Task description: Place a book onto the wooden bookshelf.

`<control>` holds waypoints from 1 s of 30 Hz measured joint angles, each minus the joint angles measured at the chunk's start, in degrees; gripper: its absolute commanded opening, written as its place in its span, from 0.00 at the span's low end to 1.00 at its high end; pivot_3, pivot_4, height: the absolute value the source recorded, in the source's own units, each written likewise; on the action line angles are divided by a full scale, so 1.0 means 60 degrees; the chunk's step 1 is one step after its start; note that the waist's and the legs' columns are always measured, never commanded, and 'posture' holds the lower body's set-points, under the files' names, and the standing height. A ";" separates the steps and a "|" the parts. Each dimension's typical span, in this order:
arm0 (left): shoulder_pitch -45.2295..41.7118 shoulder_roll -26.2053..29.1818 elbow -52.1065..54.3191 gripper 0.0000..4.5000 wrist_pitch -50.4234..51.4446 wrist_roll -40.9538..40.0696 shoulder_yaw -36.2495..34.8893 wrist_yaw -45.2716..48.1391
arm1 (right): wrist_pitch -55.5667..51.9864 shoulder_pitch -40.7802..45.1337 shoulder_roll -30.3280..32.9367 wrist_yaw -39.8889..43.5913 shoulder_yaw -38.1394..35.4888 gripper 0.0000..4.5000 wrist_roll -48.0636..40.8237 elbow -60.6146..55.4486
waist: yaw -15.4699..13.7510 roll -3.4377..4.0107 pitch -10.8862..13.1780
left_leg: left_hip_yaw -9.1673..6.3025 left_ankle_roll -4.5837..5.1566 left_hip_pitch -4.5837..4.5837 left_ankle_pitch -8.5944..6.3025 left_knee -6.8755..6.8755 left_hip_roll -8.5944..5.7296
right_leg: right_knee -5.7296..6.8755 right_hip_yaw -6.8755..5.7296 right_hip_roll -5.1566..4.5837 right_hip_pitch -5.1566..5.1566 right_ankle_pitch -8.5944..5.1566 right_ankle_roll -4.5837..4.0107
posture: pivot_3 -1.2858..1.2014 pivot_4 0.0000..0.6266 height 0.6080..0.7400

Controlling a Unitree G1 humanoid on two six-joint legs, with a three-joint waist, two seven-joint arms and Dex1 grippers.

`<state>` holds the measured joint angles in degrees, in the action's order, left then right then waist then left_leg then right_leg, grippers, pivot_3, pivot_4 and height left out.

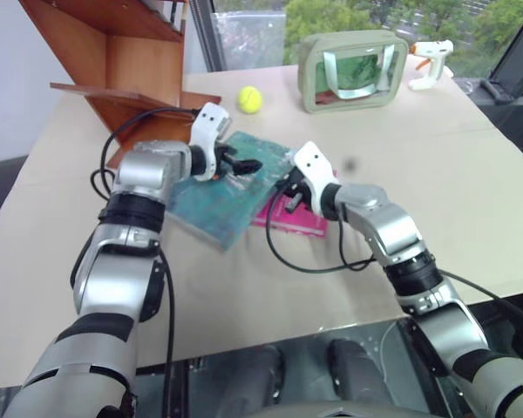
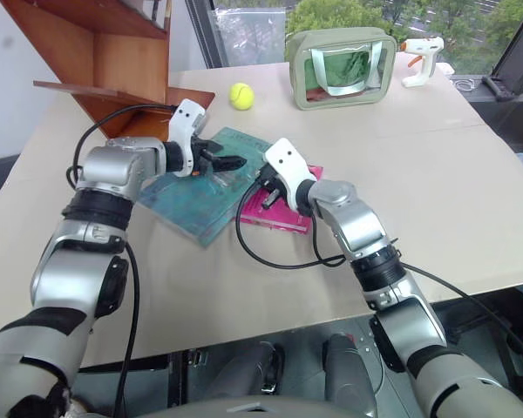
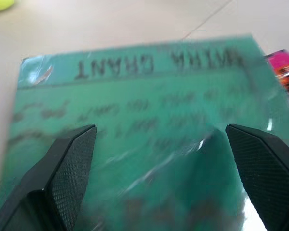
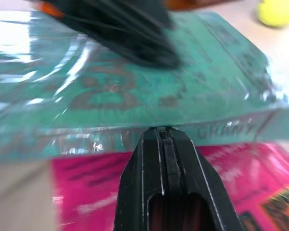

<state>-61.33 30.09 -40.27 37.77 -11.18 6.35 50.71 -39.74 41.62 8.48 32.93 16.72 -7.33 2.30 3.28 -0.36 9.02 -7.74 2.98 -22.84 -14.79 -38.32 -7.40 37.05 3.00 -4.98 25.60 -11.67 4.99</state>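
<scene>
The book (image 2: 211, 187) lies flat on the table (image 2: 436, 192), its right edge resting over the pink book (image 2: 289, 209), with the bookshelf (image 2: 105, 61) just beyond its far left corner. The left gripper (image 2: 231, 162) hangs over the book's cover with its jaws spread wide and nothing between them; in the left wrist view the two fingers (image 3: 70, 161) frame the cover, title text beyond them. The right gripper (image 2: 266, 193) is closed and empty, its tip at the book's spine edge just above the pink book (contact cannot be confirmed). The book's long axis runs from near-left to far-right, obliquely to the bookshelf. Judged from this layout, the left arm is the nearer to both book and bookshelf, and the book sits directly below and ahead of its open jaws; no grasp yet exists.
</scene>
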 measured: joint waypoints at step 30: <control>-0.2860 -0.0659 -0.5496 1.00 -0.1046 0.1280 -0.1255 -0.0432 | -0.1067 -0.2838 0.1961 -0.0581 -0.2269 0.82 -0.2299 -0.6607 | -0.0144 -0.0013 0.0003 | 0.0004 0.0004 -0.0019 -0.0001 -0.0009 -0.0007 | 0.0017 0.0001 0.0000 0.0010 -0.0001 0.0003 | 0.52 0.24 1.00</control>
<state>-78.49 26.14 -73.25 31.50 -3.50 -1.18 48.12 -46.14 24.59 20.24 29.44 3.10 -21.12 -37.35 2.42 -0.44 9.03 -7.72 3.01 -22.95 -14.80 -38.37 -7.44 37.15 3.01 -4.98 25.66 -11.68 5.01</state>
